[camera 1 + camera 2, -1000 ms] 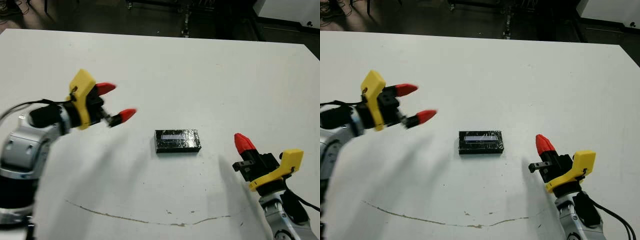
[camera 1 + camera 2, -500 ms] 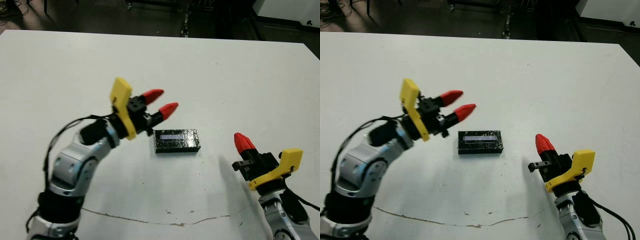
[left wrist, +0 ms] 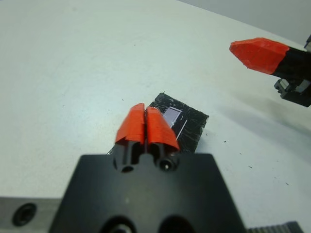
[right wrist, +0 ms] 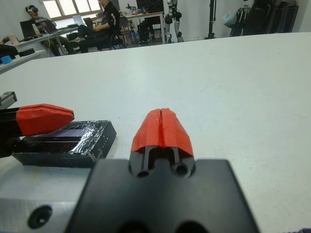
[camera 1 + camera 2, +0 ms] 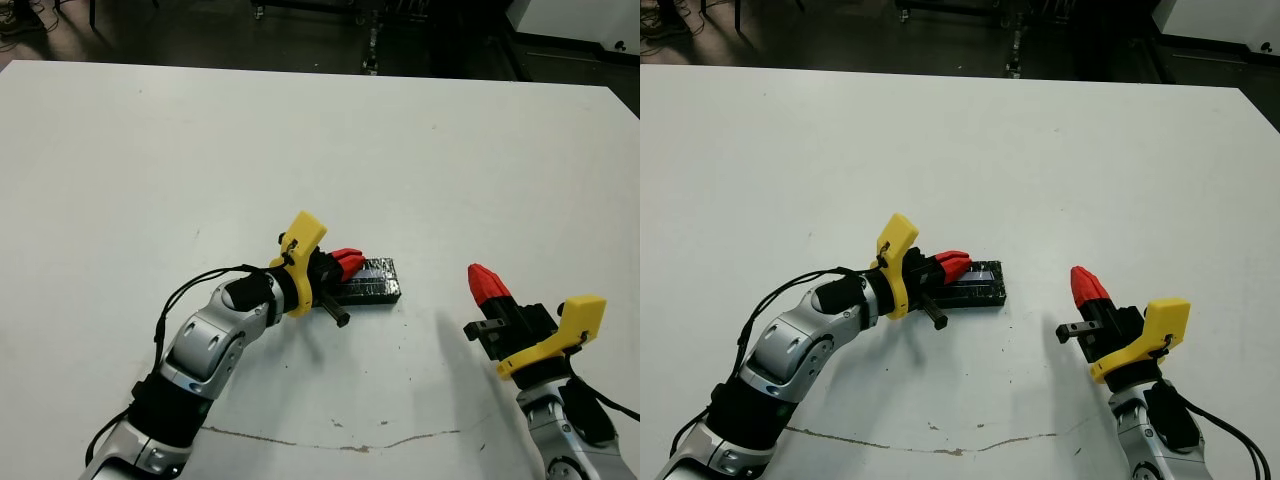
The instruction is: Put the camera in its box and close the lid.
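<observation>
Glossy black, with a pale silvery stripe along its top, the lid (image 5: 372, 279) sits flat over the box near the middle of the white table (image 5: 420, 150); no tray wall shows beneath it, and the camera is not visible anywhere. Its surface looks crinkled and reflective, its outline a low rectangle with sharp corners.

Over the lid's left end is the left gripper (image 5: 345, 264), its two red tips pressed together with no gap and holding nothing; in the head views they overlap the lid's left part, but I cannot tell whether they touch it. A yellow bracket (image 5: 302, 262) stands behind the fingers, and a thin black cable (image 5: 190, 297) loops along the grey forearm.

To the right of the lid, apart from it, the right gripper (image 5: 486, 285) hovers above the table, its red tips likewise closed on each other and empty, with a yellow bracket (image 5: 560, 335) at its base.

The table is matte white, faintly speckled, and a thin brownish line (image 5: 300, 441) runs across it nearer the robot. Wide bare surface lies around the lid on its far and right sides. Beyond the far edge the floor is dark; in the right wrist view seated people (image 4: 92, 24) and desks show in a bright room well behind the table.
</observation>
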Motion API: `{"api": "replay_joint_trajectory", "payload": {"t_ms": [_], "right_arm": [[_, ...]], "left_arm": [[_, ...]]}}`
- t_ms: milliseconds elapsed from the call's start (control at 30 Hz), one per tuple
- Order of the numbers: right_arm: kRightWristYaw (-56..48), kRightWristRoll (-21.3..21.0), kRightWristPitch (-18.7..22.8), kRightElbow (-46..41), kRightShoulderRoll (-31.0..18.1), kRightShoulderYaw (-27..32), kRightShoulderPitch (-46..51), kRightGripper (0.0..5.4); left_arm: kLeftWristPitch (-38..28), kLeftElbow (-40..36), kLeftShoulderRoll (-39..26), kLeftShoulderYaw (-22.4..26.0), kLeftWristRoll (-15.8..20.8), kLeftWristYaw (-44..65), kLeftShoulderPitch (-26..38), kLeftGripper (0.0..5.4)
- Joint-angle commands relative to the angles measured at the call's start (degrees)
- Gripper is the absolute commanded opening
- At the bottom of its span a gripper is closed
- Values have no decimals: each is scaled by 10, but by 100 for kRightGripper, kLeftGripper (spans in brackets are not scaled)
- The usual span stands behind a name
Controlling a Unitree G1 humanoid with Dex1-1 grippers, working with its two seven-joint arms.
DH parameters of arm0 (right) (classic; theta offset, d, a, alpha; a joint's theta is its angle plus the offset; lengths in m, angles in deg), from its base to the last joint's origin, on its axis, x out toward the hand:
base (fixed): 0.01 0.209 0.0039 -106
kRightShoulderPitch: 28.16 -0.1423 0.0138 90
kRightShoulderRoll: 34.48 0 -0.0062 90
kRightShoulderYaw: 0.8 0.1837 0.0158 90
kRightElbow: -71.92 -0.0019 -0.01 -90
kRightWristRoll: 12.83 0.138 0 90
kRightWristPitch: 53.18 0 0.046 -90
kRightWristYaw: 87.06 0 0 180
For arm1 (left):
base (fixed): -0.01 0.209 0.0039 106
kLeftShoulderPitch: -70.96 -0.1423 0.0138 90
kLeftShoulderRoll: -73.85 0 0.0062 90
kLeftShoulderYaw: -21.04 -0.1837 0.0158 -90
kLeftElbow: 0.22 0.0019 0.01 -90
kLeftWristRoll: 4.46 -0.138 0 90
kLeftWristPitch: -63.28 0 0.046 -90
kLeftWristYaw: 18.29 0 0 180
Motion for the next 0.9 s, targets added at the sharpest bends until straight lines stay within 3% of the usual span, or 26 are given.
{"api": "replay_joint_trajectory", "payload": {"t_ms": [33,167,467,600,900], "right_arm": [[-2,-1,-6,3,-5,3,3,0],[-2,0,-5,2,-5,3,3,0],[-2,2,-4,2,-4,1,4,0],[0,2,-2,-1,-3,1,6,0],[5,4,6,-8,-5,3,6,0]], "left_arm": [[32,31,-5,-16,-25,-16,-25,2],[57,20,-13,-28,-40,-22,-31,2],[94,-45,-21,-17,-15,-3,-49,2],[121,-109,-19,9,15,-6,-60,2],[91,-229,-19,103,77,-26,-80,2]]}}
